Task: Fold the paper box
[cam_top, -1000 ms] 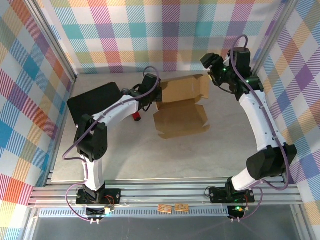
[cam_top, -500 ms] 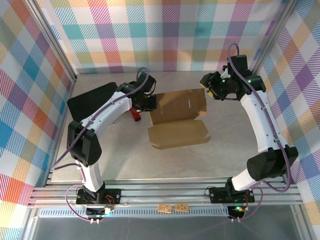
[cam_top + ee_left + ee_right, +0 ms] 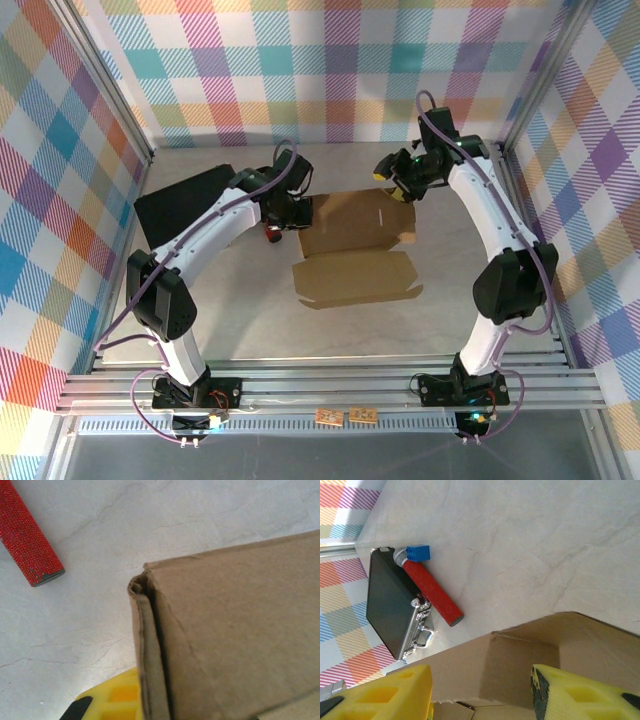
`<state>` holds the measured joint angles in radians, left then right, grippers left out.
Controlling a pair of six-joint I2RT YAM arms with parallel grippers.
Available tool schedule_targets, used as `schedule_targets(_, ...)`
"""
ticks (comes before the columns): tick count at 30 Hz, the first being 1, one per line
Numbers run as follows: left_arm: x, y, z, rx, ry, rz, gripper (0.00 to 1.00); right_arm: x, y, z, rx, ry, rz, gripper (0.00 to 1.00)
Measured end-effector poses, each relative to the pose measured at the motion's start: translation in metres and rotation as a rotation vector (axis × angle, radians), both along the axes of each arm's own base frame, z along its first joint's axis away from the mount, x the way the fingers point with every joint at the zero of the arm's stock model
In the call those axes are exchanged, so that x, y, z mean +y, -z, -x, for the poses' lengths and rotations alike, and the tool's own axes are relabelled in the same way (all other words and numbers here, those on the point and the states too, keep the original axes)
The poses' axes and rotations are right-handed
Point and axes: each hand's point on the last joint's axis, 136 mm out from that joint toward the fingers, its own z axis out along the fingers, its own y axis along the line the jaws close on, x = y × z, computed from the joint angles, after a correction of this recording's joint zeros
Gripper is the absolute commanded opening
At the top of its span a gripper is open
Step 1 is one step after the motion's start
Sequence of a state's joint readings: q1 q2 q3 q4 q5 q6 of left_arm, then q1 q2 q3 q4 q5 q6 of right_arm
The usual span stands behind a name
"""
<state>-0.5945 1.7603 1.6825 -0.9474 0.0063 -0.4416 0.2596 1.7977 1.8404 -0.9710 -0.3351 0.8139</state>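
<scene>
Viewing from above, you are seeing the paper box [image 3: 355,235] lying in the middle of the bench [image 3: 250,320], its long axis running left to right and its flat flap panel pointing toward the arm bases. Your left hand [image 3: 297,211] is pinching the box's left end, closed tight on the cardboard. Your right hand [image 3: 394,180] is hovering at the far right corner, standing partly open and gripping nothing.

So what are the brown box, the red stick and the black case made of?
The box looks like plain matte brown cardboard: a creased, doubled edge shows at its corner. The red stick has a grainy, glittery skin; its core I cannot tell. The black case looks smooth and hard, plastic or metal, with shiny silvery latches and handle.
</scene>
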Motion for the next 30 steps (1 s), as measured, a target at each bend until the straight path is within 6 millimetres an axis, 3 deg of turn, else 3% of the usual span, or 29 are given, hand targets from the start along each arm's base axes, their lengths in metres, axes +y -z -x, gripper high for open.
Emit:
schedule_targets(6,-0.002,0.001,0.002,-0.004,0.007,-0.007,0.0,0.008,0.007,0.006,0.035,-0.025,-0.007,0.54)
schedule_targets(10,-0.002,0.001,0.001,-0.01,0.004,-0.014,0.0,0.008,0.009,0.009,0.053,-0.02,-0.008,0.47)
schedule_targets(16,-0.003,0.001,0.001,-0.016,0.007,-0.019,0.0,0.009,0.02,0.015,0.105,0.015,-0.038,0.31)
schedule_targets(21,-0.003,0.001,0.001,-0.026,0.013,-0.035,0.0,0.014,0.025,0.009,0.131,0.072,-0.09,0.0)
schedule_targets(24,-0.002,0.001,0.0,-0.032,0.009,-0.039,0.0,0.015,0.022,0.005,0.141,0.116,-0.119,0.0)
schedule_targets(25,-0.002,0.0,0.0,-0.034,0.008,-0.039,0.0,0.015,0.02,0.004,0.14,0.123,-0.125,0.03)
schedule_targets(28,-0.003,-0.002,-0.001,-0.042,0.008,-0.034,0.0,0.013,0.012,0.004,0.126,0.141,-0.136,0.49)
schedule_targets(30,-0.002,-0.004,-0.002,-0.051,0.009,-0.034,0.0,0.007,0.004,0.005,0.091,0.149,-0.124,0.59)
